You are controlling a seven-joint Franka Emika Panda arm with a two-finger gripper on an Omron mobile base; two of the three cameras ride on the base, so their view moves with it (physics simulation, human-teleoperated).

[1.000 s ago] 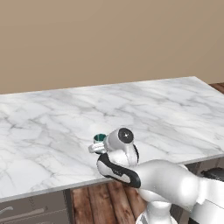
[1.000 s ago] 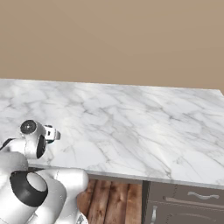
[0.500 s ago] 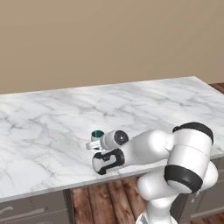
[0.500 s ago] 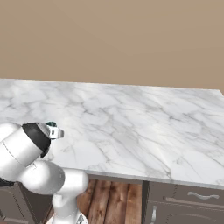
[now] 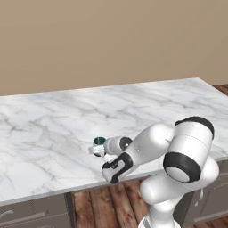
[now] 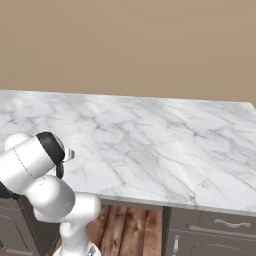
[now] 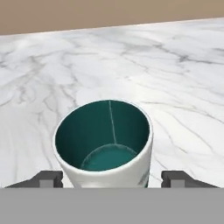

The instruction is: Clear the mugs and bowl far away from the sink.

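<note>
Mug clearing is at the put-down stage, and the widest thing in sight is the counter [image 5: 53, 116], a long marble slab running along a tan wall with dark cabinets under its near edge.

Over that near edge leans the arm [image 5: 151, 147], bent low and reaching toward the slab's left half.

At the arm's end stands the white mug [image 7: 105, 146], upright on the counter just inside the near edge, its dark teal inside open to the hand view. From the left base view it is a small teal-rimmed shape [image 5: 99, 143] partly hidden by the gripper.

Smallest are the gripper's [image 7: 113, 178] two dark fingertips [image 7: 48, 178], one on each side of the mug's wall with a visible gap on both sides. A second ago the jaws were clamped on the mug; now they stand wide and the mug is let go, resting on its own base.

Judging by that, this mug is delivered: it sits on bare marble with no basin anywhere near it. The likely next need is to back the hand straight away without clipping the rim, which could tip the mug toward the edge.
</note>
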